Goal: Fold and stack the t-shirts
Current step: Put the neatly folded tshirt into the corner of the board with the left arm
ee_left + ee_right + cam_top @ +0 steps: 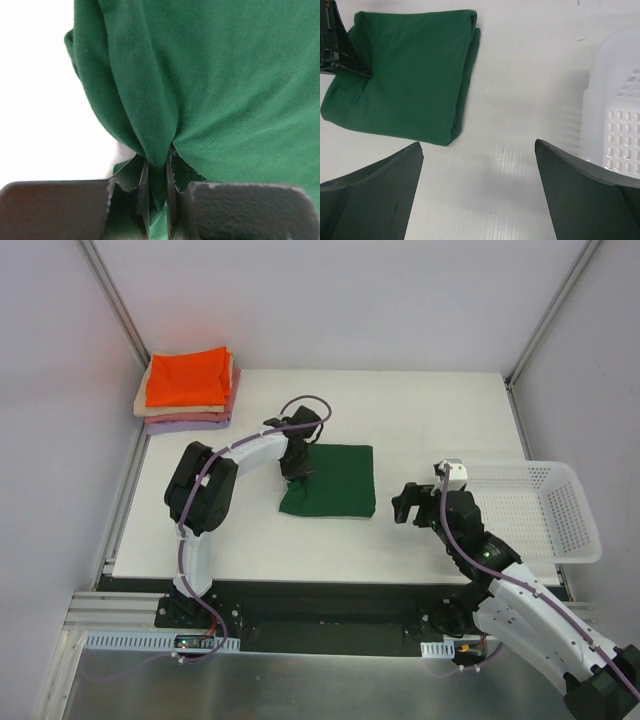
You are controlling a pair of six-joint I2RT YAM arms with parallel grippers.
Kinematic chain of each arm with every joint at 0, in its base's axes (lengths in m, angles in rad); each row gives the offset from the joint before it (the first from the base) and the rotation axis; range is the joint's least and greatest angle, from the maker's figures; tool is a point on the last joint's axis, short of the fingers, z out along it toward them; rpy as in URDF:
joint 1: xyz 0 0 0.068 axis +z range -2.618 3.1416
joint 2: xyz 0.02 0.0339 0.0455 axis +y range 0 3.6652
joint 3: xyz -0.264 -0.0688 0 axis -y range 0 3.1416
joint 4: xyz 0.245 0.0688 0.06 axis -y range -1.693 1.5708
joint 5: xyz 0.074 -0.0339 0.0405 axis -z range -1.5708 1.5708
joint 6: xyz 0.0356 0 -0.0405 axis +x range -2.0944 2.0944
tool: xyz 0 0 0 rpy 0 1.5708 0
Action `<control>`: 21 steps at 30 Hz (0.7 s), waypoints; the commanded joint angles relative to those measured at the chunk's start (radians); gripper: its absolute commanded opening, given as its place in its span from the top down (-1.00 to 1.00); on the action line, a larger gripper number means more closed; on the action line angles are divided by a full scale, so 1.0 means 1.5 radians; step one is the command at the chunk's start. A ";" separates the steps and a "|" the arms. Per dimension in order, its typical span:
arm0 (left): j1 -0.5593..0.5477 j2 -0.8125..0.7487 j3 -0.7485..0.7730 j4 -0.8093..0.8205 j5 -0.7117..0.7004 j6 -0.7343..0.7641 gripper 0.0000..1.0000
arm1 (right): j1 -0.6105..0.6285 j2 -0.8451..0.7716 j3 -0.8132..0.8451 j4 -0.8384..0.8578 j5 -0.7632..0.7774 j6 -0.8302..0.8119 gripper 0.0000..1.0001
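The left gripper (296,470) sits at the left edge of the green t-shirt (338,480). Its 2 fingers (143,192) are squeezed almost together. A bunched fold of the green cloth is pinched tight between them. In the left wrist view the cloth comes up from between the fingers and fills most of the picture.

The green t-shirt is folded into a near square. It lies flat in the middle of the white table (430,420).

The right gripper (405,505) is spread wide open and holds nothing. It hangs over the table just to the right of the green t-shirt and does not touch it. The white basket (560,510) is on its other side, at the right edge of the table.

There is 1 green t-shirt. There are 4 more folded t-shirts in 1 pile at the far left corner of the table, well apart from both grippers. The orange t-shirt (185,377) is on top. Under it come the beige t-shirt (141,403), the pink t-shirt (190,418) and the lavender t-shirt (185,428) at the bottom. That makes 5 t-shirts in all. There is 1 basket, and there are 2 grippers
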 commanded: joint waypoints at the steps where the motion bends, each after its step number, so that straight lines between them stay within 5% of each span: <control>1: -0.001 -0.001 0.033 -0.039 -0.205 0.116 1.00 | -0.002 -0.008 -0.002 0.009 0.036 -0.008 -0.93; 9: 0.006 -0.019 0.124 0.036 -0.477 0.399 1.00 | -0.002 0.003 -0.005 0.007 0.082 -0.028 -0.93; 16: 0.085 -0.032 0.179 0.163 -0.442 0.591 1.00 | -0.004 0.033 -0.004 0.011 0.107 -0.043 -0.93; 21: 0.169 0.006 0.308 0.184 -0.396 0.687 1.00 | -0.005 0.060 -0.001 0.011 0.140 -0.059 -0.93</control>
